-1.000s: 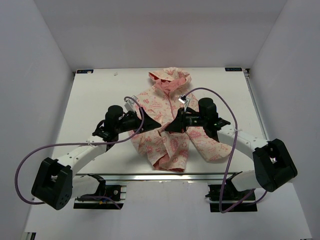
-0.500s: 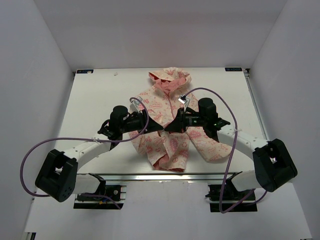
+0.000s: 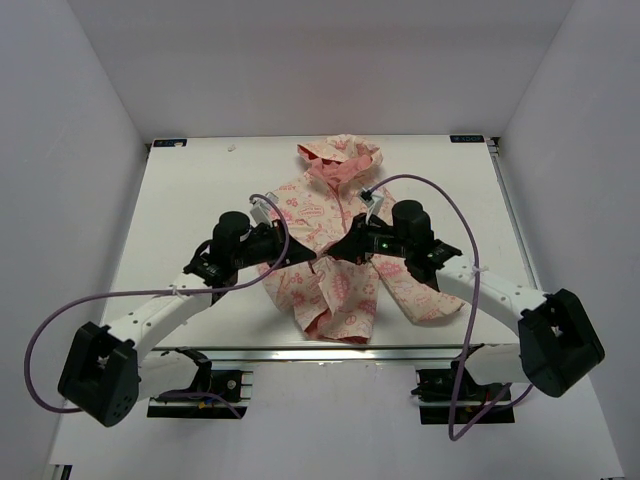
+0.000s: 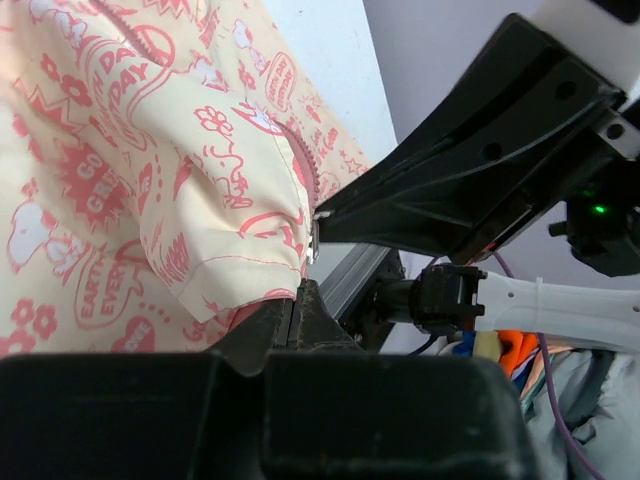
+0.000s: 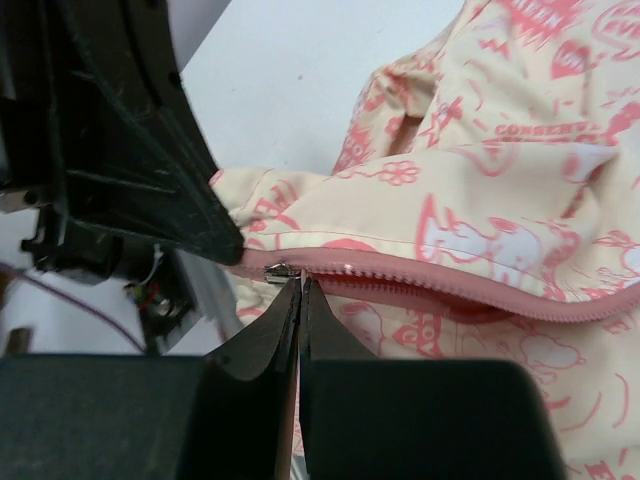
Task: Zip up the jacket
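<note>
The jacket is spread in the middle of the table, hood toward the far edge. The left gripper is clamped on the hem by the zipper slider. The right gripper is pinched shut just under it, probably on its hidden tab. Should the thin hem be lost, fabric would be dragged along and teeth jammed.

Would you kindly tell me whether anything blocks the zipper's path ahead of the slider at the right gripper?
Nothing visible does. Ahead of the slider, the pink zipper strip runs bare across the jacket. The left gripper pinches the jacket behind the slider, out of the path.
</note>
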Robot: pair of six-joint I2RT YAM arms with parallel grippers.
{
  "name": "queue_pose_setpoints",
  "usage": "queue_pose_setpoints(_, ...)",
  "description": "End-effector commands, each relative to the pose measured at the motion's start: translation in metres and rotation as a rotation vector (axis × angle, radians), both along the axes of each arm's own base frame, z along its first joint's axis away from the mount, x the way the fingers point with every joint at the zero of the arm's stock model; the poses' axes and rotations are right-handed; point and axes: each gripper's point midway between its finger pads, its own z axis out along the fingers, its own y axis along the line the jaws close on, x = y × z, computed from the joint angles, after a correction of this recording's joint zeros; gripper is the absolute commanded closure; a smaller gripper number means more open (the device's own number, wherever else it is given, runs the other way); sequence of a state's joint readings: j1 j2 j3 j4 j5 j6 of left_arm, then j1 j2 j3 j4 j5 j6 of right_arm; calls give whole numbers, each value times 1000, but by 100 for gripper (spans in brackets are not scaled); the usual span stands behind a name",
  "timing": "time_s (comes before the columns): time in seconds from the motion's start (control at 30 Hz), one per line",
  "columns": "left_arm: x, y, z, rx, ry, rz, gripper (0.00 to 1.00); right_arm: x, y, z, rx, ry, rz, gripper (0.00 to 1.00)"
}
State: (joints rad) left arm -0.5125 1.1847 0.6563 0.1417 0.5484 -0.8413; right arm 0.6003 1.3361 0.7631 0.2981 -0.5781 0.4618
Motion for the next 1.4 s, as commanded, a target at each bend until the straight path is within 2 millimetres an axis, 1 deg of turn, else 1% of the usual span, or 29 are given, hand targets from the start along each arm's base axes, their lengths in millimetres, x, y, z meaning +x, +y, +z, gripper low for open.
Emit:
queue_pose_setpoints(0.0,-15,14,-1,81,26,14,100,36,-11,30,-65,-203,-225,100)
queue_pose_setpoints(0.13,-22,22,-1,102,36,28,100,36,-11,23,-145,-247,-283,100)
queue_pose_setpoints(0.23,-32,28,0,135,69,24,100,58,-30,13,-242,-252,-431,100)
queue_pose_setpoints(0.33,-41,42,17,188,71,54,100,71,-41,12,-305,-274,-501,100)
queue_pose_setpoints(0.37,-37,52,19,226,65,114,100,74,-42,12,-318,-282,-512,100)
queue_pose_setpoints(0.43,-46,69,33,272,71,168,100,87,-48,10,-361,-299,-560,100)
queue_pose_setpoints(0.47,-52,81,28,322,107,200,100,90,-49,8,-378,-297,-564,100)
queue_pose_setpoints(0.5,-55,86,37,329,107,222,100,96,-49,1,-396,-292,-569,100)
queue_pose_setpoints(0.53,-60,92,40,339,111,238,100,103,-48,6,-394,-304,-577,100)
queue_pose_setpoints(0.57,-71,103,32,386,169,257,100,109,-49,4,-406,-299,-580,100)
queue_pose_setpoints(0.6,-71,112,32,414,172,304,100,120,-54,-7,-431,-279,-598,100)
queue_pose_setpoints(0.63,-75,119,38,408,173,333,100,129,-58,-9,-442,-283,-620,100)
queue_pose_setpoints(0.67,-82,127,33,434,200,356,100,142,-59,0,-430,-303,-649,100)
queue_pose_setpoints(0.73,-88,139,34,432,206,419,100,175,-76,-13,-476,-291,-720,100)
queue_pose_setpoints(0.77,-92,143,30,444,221,426,100,197,-75,-12,-487,-295,-736,100)
queue_pose_setpoints(0.83,-96,149,23,451,253,464,100,232,-97,-9,-496,-292,-807,100)
queue_pose_setpoints(0.87,-101,152,21,455,264,465,100,262,-110,-5,-495,-303,-850,100)
queue_pose_setpoints(0.93,-101,158,16,466,281,507,100,296,-129,5,-507,-337,-938,100)
queue_pose_setpoints(0.97,-104,160,11,473,287,510,100,317,-139,-17,-554,-325,-967,100)
queue_pose_setpoints(1.0,-105,161,8,470,307,527,100,348,-161,19,-530,-370,-1054,100)
queue_pose_setpoints(1.03,-106,163,4,476,320,532,100,367,-172,23,-537,-376,-1083,100)
queue_pose_setpoints(1.07,-109,164,-6,490,345,531,100,389,-181,-8,-579,-342,-1101,100)
queue_pose_setpoints(1.1,-110,163,-9,484,364,539,100,419,-202,44,-520,-420,-1182,100)
queue_pose_setpoints(1.13,-112,163,-13,488,380,538,100,429,-213,40,-544,-396,-1196,100)
queue_pose_setpoints(1.17,-115,164,-22,500,406,539,100,446,-226,8,-580,-361,-1203,100)
queue_pose_setpoints(1.23,-115,162,-27,491,421,539,100,465,-232,33,-533,-437,-1224,100)
queue_pose_setpoints(1.3,-112,160,-32,490,427,538,100,465,-228,36,-506,-447,-1181,100)
queue_pose_setpoints(1.33,-109,158,-33,486,420,536,100,457,-212,4,-511,-417,-1072,100)
queue_pose_setpoints(1.37,-100,152,-29,461,392,531,100,450,-201,44,-427,-511,-1036,100)
